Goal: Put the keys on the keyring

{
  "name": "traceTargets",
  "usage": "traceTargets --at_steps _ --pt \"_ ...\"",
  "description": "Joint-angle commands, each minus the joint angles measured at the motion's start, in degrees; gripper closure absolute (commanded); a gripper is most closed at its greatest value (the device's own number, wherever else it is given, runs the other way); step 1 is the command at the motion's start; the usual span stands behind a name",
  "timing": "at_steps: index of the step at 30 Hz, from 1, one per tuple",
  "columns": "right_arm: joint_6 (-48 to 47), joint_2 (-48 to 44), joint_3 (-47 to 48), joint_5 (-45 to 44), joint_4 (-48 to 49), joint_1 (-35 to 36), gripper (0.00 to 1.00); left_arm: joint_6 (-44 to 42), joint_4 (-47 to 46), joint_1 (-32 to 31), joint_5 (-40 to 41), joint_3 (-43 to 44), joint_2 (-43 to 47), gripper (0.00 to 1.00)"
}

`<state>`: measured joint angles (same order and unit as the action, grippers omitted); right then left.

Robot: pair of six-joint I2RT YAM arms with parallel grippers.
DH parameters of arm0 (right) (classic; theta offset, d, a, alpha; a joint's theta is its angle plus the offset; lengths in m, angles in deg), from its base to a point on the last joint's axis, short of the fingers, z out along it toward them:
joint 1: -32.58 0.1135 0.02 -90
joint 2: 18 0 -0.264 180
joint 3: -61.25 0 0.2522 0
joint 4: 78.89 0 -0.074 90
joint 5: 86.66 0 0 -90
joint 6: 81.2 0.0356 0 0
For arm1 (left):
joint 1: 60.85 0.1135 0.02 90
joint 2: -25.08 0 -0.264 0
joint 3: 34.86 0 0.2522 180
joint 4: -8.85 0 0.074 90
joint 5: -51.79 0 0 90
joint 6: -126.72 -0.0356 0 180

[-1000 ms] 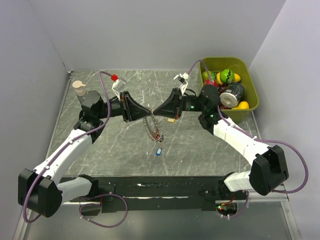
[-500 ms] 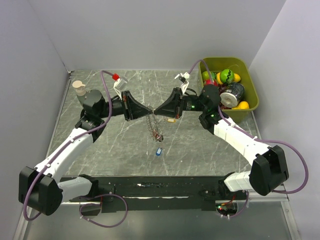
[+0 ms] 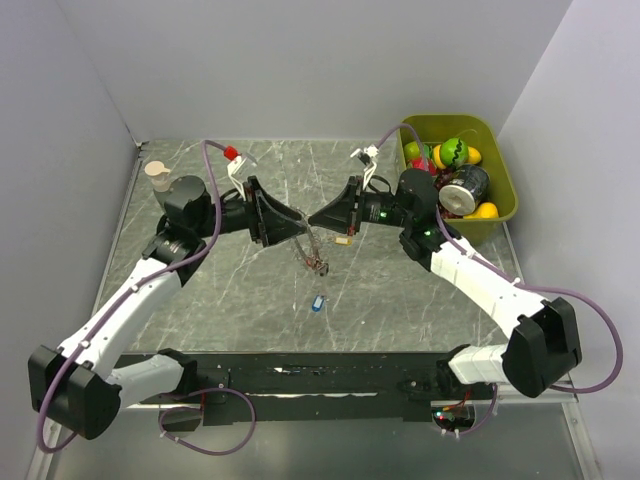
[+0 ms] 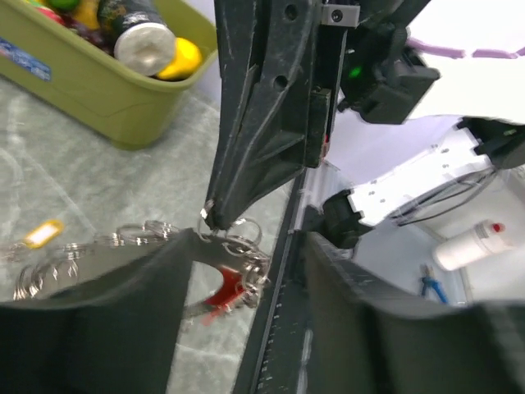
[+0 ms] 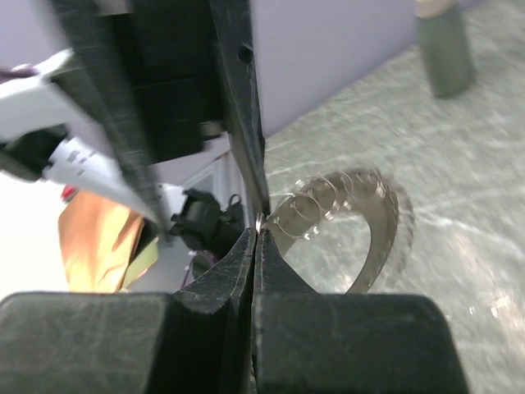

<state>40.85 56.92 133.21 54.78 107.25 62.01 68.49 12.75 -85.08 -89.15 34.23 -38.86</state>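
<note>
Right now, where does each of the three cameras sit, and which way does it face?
Top external: fixed above and behind the arms, looking down on the table; both arms show, meeting at the keyring.
Left wrist: on the left arm, facing the green bin; its own open left gripper frames the bottom.
Right wrist: on the right arm, facing the opposite way toward a bottle; its own shut right gripper fills the bottom.
Shared: both wrist views show the keyring and the other arm's gripper.
</note>
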Motion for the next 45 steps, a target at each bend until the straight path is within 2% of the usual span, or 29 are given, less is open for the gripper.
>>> traceTargets --at_steps 1,3,11,23,29,36,42,45 --pt "-3.7 -3.5 4.1 -10.5 -7.9 0.8 1.00 -4.9 6.9 -0.4 4.4 3.6 2.7 0.33" --pt "-4.0 -3.5 5.1 -12.7 -11.3 0.9 1.00 -6.1 9.1 -0.5 5.3 4.3 2.8 0.30" --pt "-4.5 -3.6 6.7 -20.3 -16.4 1.9 1.00 -10.4 15.5 -3.2 10.9 7.4 1.0 0.30" --pt "-3.7 -3.5 8.9 -27.4 -22.2 2.8 1.00 -15.4 22.9 -11.3 30.7 13.2 -4.1 0.29" --pt "-2.8 -2.6 9.7 -29.2 -24.5 2.9 1.00 -18.8 26.0 -17.2 41.2 16.1 -6.5 0.29" --pt "-1.8 -1.2 10.7 -28.9 -25.8 2.8 1.00 -21.6 28.5 -22.6 48.0 18.5 -10.1 0.28" --pt "-1.7 -1.0 10.8 -27.9 -25.6 2.9 1.00 -21.8 28.2 -23.5 49.5 18.8 -11.9 0.34" --pt "-1.9 -1.2 10.9 -27.5 -25.6 2.9 1.00 -21.8 27.6 -23.5 50.8 18.4 -12.3 0.43"
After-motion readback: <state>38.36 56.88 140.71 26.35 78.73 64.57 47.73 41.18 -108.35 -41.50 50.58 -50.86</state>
